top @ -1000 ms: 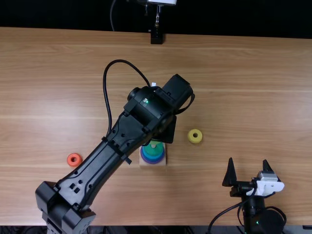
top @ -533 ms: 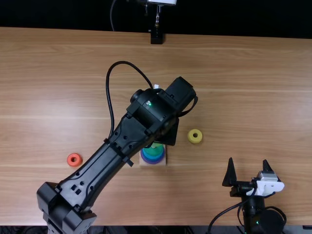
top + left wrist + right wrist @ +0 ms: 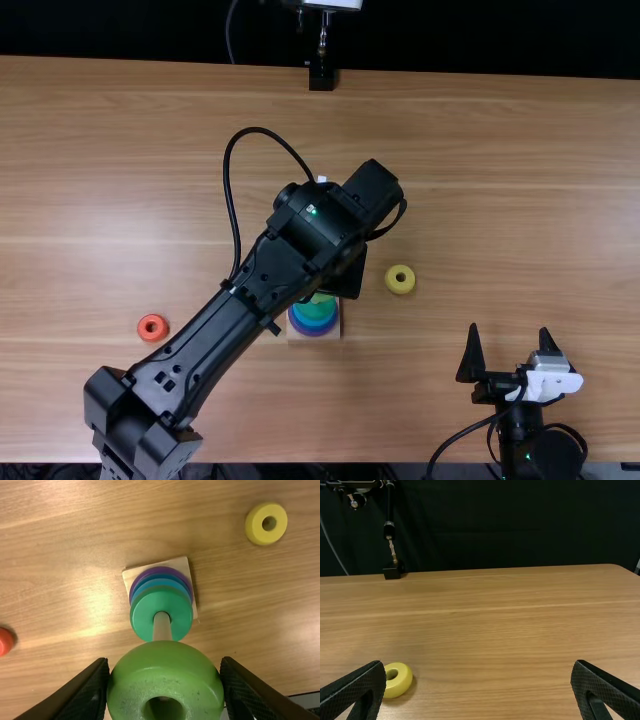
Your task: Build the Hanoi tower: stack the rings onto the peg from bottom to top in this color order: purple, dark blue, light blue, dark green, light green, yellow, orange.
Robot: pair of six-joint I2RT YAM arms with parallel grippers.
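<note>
- Left jaws clamped on light green ring (image 3: 165, 667), near peg (image 3: 162, 627).
- Right jaws apart, well away from peg.
- Risk: off-centre lowering could jam ring on peg.

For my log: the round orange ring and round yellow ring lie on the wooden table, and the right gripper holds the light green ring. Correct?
Wrong gripper: the left wrist view shows the left gripper holding the light green ring. The orange ring and yellow ring lie on the table.
</note>
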